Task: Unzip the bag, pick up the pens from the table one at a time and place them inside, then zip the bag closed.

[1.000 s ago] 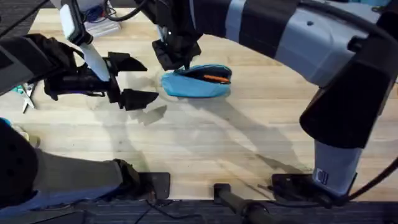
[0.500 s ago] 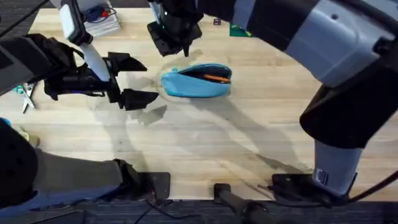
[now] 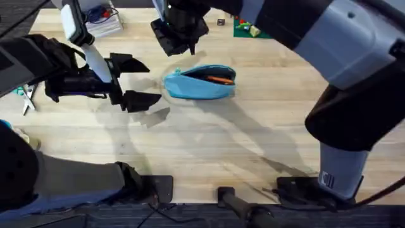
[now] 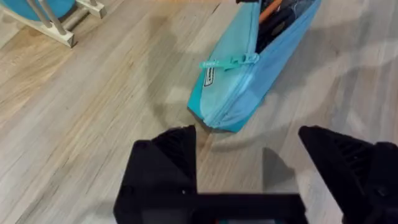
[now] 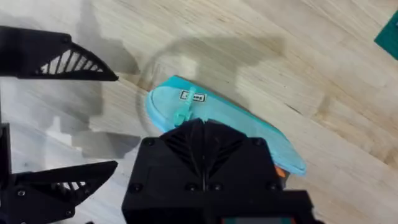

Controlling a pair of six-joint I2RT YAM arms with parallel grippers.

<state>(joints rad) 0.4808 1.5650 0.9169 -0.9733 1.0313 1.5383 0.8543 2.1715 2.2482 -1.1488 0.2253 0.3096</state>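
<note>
The light blue bag (image 3: 197, 85) lies on the table (image 3: 253, 139) with its zipper open. An orange pen (image 3: 220, 79) and a dark pen (image 4: 285, 17) rest inside its mouth. The teal zipper pull (image 4: 229, 62) sits at the bag's left end. My left gripper (image 3: 154, 81) hovers just left of the bag, open and empty; in its wrist view the left gripper (image 4: 249, 155) faces the bag's end (image 4: 230, 93). My right gripper (image 3: 179, 37) hangs above the table beyond the bag, shut, holding nothing. In the right wrist view its fingers (image 5: 202, 134) cover the middle of the bag (image 5: 171, 102).
Scissors (image 3: 26, 96) lie at the left edge. A green item (image 3: 245, 26) and a stack of small things (image 3: 101, 22) sit at the back. A blue disc on a wooden stand (image 4: 59, 22) stands near the left arm. Bare table lies in front of the bag.
The right gripper has lifted off the bag's left end and moved toward the far side. The left arm and the bag have stayed still.
</note>
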